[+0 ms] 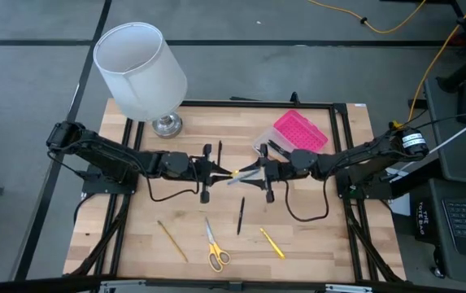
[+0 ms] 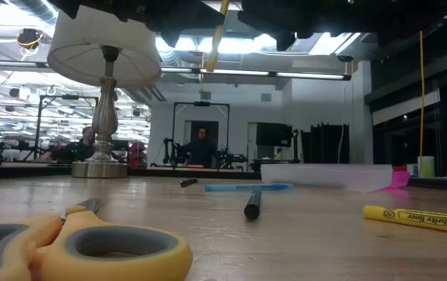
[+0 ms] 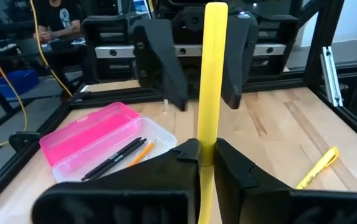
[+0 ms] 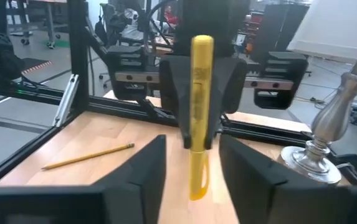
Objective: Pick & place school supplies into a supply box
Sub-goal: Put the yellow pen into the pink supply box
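Above the wooden table (image 1: 314, 244), the left gripper (image 3: 207, 163) is clenching a yellow marker (image 3: 210, 81); the right gripper (image 4: 190, 158) is standing released around it. The pink-lidded supply box (image 1: 293, 134) is lying beside the right arm; scissors (image 1: 215, 251) are resting at the front edge.

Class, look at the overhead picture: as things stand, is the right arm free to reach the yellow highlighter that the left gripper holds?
Probably yes. The right gripper faces the left gripper mid-table, open, its fingers either side of the yellow highlighter, which the left gripper is shut on. Nothing stands between them.
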Robot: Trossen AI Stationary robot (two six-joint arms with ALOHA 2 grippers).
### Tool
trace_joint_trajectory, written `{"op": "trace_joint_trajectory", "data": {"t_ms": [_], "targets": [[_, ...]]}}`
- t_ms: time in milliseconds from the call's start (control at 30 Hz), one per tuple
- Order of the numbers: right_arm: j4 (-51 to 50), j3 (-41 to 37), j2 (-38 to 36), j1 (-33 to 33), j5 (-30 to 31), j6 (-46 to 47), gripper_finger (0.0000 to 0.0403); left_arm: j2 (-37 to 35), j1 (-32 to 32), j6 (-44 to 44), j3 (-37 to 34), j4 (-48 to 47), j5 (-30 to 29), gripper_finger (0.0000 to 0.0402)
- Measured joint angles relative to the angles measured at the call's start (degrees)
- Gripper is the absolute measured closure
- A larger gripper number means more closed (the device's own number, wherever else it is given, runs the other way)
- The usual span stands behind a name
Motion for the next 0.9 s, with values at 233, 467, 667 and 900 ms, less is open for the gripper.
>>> {"op": "trace_joint_trajectory", "data": {"t_ms": [233,467,667,900], "targets": [[4.1,0.0,0.0,-0.2,-0.1,0.0,0.0213,0.0,0.7,1.7,0.0,0.3,-3.0,0.0389],[5.1,0.0,0.0,-1.8,-0.1,3.1,0.0212,0.0,3.3,2.7,0.0,2.8,0.5,0.0389],[5.0,0.3,0.0,-2.4,-0.1,3.0,0.0212,0.0,4.7,2.4,0.0,3.2,2.0,0.0389],[4.2,2.8,1.5,-3.6,-0.1,2.8,0.0212,0.0,5.5,3.3,0.0,3.2,2.0,0.0389]]}}
